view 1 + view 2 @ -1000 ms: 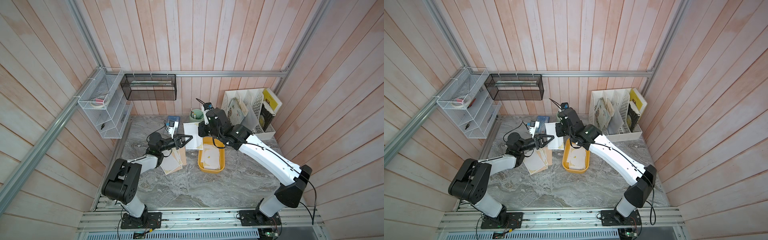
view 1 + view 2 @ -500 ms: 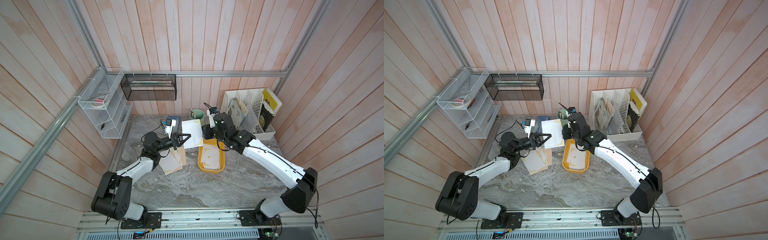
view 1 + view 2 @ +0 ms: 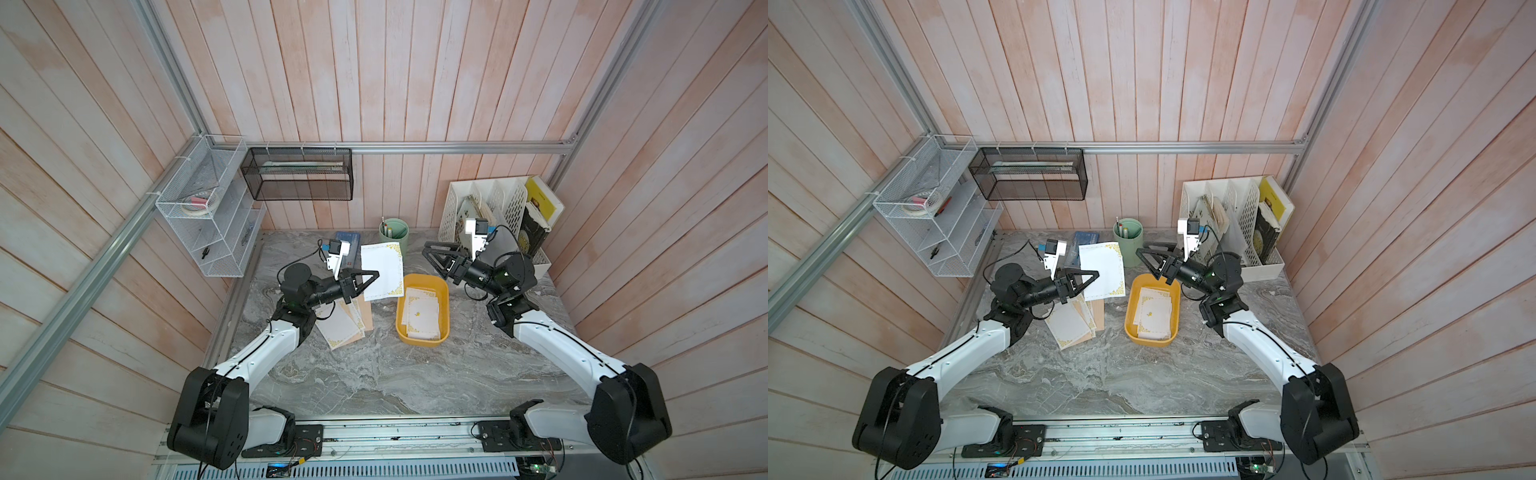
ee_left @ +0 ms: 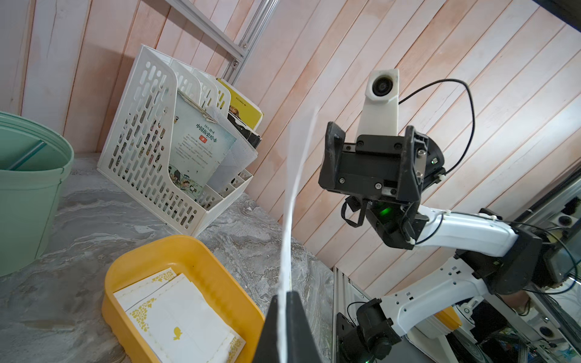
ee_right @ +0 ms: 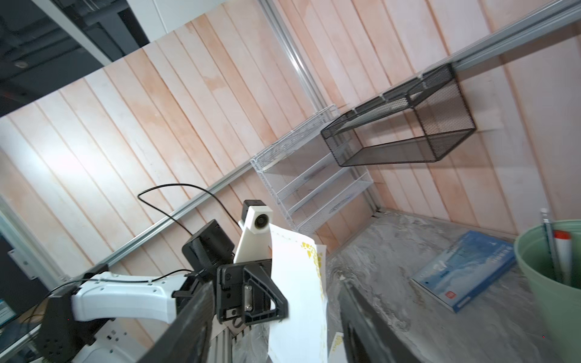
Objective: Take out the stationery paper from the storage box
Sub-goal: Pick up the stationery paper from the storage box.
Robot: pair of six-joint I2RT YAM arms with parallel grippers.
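A white sheet of stationery paper (image 3: 384,266) with gold corners hangs in the air left of the mustard-yellow storage box (image 3: 444,307). My left gripper (image 3: 376,274) is shut on its left edge, and the left wrist view shows the sheet (image 4: 295,176) edge-on between the closed fingertips. More sheets (image 3: 422,313) lie inside the box. A small pile of sheets (image 3: 343,326) rests on the table under my left wrist. My right gripper (image 3: 430,253) stands open above the box's far right corner, holding nothing and apart from the held sheet (image 5: 298,283).
A green pen cup (image 3: 393,232) and a blue booklet (image 3: 349,241) stand at the back, behind the held sheet. The white file organizer (image 3: 498,208) is at the back right. A black mesh basket (image 3: 299,174) and a white wire shelf (image 3: 208,216) hang on the walls.
My right gripper has let go of the sheet, opened, and drawn back to the right. My left gripper has closed on the sheet and now holds it alone, slightly further left.
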